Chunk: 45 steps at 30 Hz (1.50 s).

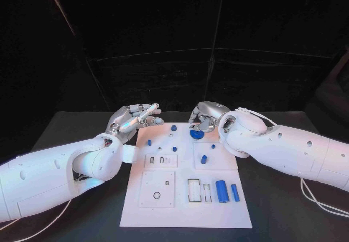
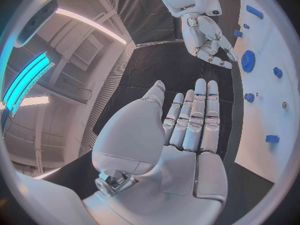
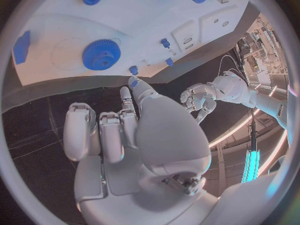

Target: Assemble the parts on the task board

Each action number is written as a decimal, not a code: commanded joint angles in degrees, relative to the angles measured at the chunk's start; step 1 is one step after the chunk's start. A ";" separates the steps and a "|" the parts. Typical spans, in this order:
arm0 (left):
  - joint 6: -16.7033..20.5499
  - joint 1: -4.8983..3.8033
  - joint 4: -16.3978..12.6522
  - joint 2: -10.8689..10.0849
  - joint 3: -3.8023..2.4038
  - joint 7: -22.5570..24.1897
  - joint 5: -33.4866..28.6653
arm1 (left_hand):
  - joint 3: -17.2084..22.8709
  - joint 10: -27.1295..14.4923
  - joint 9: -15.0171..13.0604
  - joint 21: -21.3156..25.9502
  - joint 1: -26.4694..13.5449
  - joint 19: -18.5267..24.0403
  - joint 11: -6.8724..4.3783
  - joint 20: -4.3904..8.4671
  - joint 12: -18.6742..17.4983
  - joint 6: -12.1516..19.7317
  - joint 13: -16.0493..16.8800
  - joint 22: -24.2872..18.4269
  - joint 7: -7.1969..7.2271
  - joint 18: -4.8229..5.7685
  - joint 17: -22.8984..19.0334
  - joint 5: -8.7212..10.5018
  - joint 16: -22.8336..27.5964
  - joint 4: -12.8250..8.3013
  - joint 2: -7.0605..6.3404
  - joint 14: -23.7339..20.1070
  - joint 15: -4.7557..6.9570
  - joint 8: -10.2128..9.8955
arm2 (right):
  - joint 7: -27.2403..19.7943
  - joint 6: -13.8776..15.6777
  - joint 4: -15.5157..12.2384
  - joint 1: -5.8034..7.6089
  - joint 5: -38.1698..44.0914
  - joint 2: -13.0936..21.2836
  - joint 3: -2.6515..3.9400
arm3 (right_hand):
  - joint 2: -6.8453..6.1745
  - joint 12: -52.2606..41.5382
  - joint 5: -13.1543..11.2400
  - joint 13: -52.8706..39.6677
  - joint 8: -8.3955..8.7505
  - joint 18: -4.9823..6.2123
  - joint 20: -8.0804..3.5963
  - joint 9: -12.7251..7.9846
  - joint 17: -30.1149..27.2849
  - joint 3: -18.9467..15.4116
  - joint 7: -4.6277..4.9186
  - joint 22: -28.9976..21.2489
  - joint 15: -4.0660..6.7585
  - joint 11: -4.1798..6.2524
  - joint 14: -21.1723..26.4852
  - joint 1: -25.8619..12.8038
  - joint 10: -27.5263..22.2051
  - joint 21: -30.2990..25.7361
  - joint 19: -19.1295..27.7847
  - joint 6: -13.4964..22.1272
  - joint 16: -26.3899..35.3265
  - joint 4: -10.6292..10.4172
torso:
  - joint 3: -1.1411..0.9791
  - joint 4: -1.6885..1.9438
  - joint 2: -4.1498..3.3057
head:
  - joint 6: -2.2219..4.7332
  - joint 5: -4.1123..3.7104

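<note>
Left hand (image 1: 134, 117) flat and empty, fingers (image 2: 200, 110) straight and close together, raised over the table (image 1: 72, 126) just beyond the board's (image 1: 182, 212) far left corner, touching nothing. Right hand (image 1: 207, 115) empty too, fingers (image 3: 100, 135) curled partway in, hovering at the board's far edge just behind the blue gear (image 1: 196, 133), apart from it as far as can be told. Farther out on the board: small blue pegs (image 1: 174, 148) standing mid-board, two blue cylinders (image 1: 227, 191) lying near the right edge; the gear's seat partly hidden behind the right wrist.
</note>
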State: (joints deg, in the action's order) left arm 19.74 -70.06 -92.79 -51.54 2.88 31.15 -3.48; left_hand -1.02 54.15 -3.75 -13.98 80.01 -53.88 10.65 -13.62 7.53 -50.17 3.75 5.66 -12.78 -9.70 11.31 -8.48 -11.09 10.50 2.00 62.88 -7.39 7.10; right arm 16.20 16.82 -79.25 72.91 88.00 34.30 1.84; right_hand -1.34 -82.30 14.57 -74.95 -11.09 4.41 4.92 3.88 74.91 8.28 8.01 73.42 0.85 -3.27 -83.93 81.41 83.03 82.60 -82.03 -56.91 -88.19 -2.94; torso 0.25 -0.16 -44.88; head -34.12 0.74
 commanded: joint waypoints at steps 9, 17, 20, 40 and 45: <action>-0.88 -0.08 -0.16 -0.04 -0.06 0.07 0.07 | -0.13 -0.22 0.07 0.23 0.38 -0.43 0.19 -0.13 -0.28 0.15 -0.06 -0.12 -1.18 -0.77 0.09 0.03 0.12 -0.43 0.27 0.23 -0.14 -0.46 | 1.25 -0.02 0.78 0.09 2.35 -1.91 0.01 | -0.93 0.32 -0.54 -5.40 1.16 -1.15 0.07 -0.16 11.28 0.92 0.24 0.38 0.19 0.03 -5.29 -1.58 -0.01 0.53 -0.59 0.59 -0.38 -0.18 | -0.01 -0.09 0.02 | -0.13 0.15; -0.88 -0.08 -0.04 -0.02 -0.06 0.08 0.07 | -0.13 -0.22 0.07 0.23 0.38 -0.43 0.19 -0.13 -0.28 0.15 -0.06 -0.12 -1.18 -0.77 0.09 0.03 0.12 -0.43 0.27 0.23 -0.14 -0.46 | 2.53 -4.87 2.39 0.08 1.26 -1.49 -0.02 | -3.61 1.92 -2.88 -3.82 3.96 -1.25 0.92 -0.16 11.74 -0.13 1.36 0.88 -0.77 -1.08 -5.38 -4.26 -1.48 0.75 -0.69 4.50 -0.56 -1.05 | -0.06 -0.14 0.00 | -0.03 0.09; -0.88 -0.08 0.03 0.01 -0.06 0.08 0.07 | -0.13 -0.22 0.07 0.23 0.38 -0.43 0.19 -0.13 -0.28 0.15 -0.06 -0.12 -1.18 -0.77 0.09 0.03 0.12 -0.43 0.27 0.23 -0.14 -0.46 | 2.64 -6.04 2.93 0.08 0.72 -1.29 -0.03 | -4.11 2.06 -2.89 -3.69 4.40 -1.26 1.10 -0.13 11.86 -0.61 1.57 0.94 -0.95 -1.26 -5.40 -4.70 -1.65 0.78 -0.69 5.28 -0.60 -1.36 | -0.11 -0.11 0.00 | -0.05 0.06; -0.85 -0.08 0.41 0.20 -0.06 0.00 0.07 | -0.17 -0.31 0.07 0.29 0.35 -0.44 0.22 -0.15 -0.36 0.22 -0.06 -0.17 -1.22 -0.77 0.15 0.04 0.19 -0.49 0.28 0.22 -0.17 -0.54 | 2.50 -9.03 5.40 -0.38 -1.27 -0.90 -0.07 | -5.34 2.36 -3.16 -3.45 5.10 -1.25 1.69 0.06 12.11 -2.99 2.10 1.04 -1.50 -1.83 -5.44 -5.88 -2.07 0.85 -0.61 6.81 -0.70 -3.48 | -0.06 -0.05 -0.04 | -0.12 -0.18; -0.87 -0.08 0.50 0.30 -0.06 0.00 0.07 | -0.17 -0.31 0.07 0.29 0.35 -0.44 0.22 -0.15 -0.36 0.22 -0.06 -0.17 -1.22 -0.77 0.15 0.04 0.19 -0.49 0.28 0.22 -0.17 -0.54 | 2.26 -9.34 6.20 -0.44 -1.59 -1.30 -0.07 | -4.84 2.25 -2.71 -3.59 4.89 -1.27 1.73 0.17 12.18 -3.07 2.04 1.15 -1.50 -1.79 -5.45 -5.48 -1.99 0.91 -0.64 6.52 -0.73 -3.66 | -0.06 -0.09 -0.03 | -0.24 -0.15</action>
State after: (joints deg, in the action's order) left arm 19.54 -70.07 -92.26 -51.32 2.88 30.94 -3.49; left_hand -1.18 54.16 -3.76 -13.99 80.01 -53.88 10.65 -13.62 7.54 -50.17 3.76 5.54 -12.78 -9.70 11.40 -8.48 -11.10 10.34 2.00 62.88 -7.38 6.85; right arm 18.69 8.40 -73.15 72.38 86.96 33.09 1.75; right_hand -6.83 -80.04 11.51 -74.94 -6.21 3.54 6.15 3.97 74.93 5.52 10.02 74.50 -0.22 -4.92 -84.14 75.92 81.36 83.17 -82.63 -50.51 -88.65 -6.62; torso 0.18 -0.25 -44.91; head -34.31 0.59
